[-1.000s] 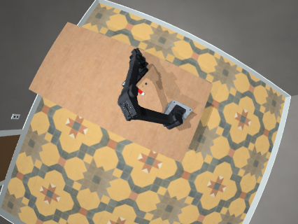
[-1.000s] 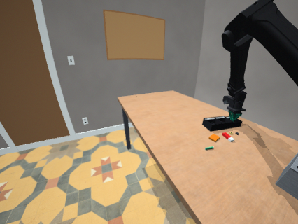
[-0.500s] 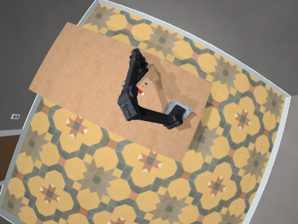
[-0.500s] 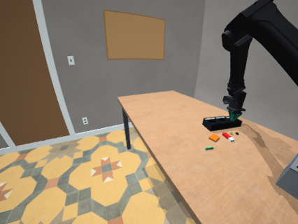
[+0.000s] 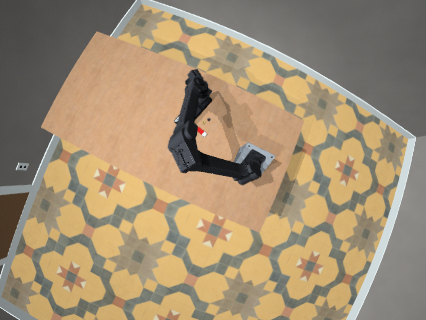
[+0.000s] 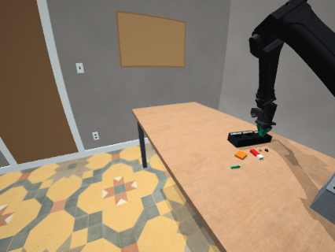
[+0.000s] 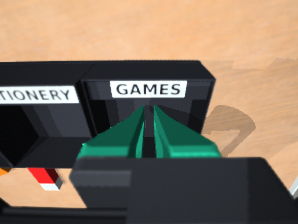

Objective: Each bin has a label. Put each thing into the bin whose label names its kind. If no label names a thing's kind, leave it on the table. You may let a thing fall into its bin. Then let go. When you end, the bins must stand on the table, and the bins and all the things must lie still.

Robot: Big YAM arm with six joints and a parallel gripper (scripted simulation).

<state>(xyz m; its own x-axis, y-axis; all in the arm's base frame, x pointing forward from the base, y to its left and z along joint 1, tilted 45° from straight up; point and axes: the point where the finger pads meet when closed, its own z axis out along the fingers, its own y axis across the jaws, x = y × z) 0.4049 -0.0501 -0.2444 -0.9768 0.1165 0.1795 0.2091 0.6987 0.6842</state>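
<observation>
Joined black bins (image 6: 244, 142) stand on the table. The wrist view shows the GAMES bin (image 7: 145, 71) and, left of it, a bin (image 7: 40, 73) whose visible label part reads TIONERY. My gripper (image 6: 263, 135) (image 7: 149, 111) is over the GAMES bin, green fingers pointing down, shut to a narrow gap with nothing visible between them. A red block with a white end (image 5: 201, 131) (image 6: 255, 153) (image 7: 42, 176), an orange square (image 6: 241, 154) (image 7: 3, 171), a green stick (image 6: 235, 166), a small yellow thing (image 6: 259, 150) and a small black thing (image 5: 208, 119) (image 6: 266, 150) lie on the table. The bin floors are partly hidden.
The arm's grey base plate (image 5: 268, 153) (image 6: 327, 201) stands near one end of the table (image 5: 110, 85) (image 6: 173, 130). The loose things lie between the bins and the base. The arm hides most of the bins in the top view.
</observation>
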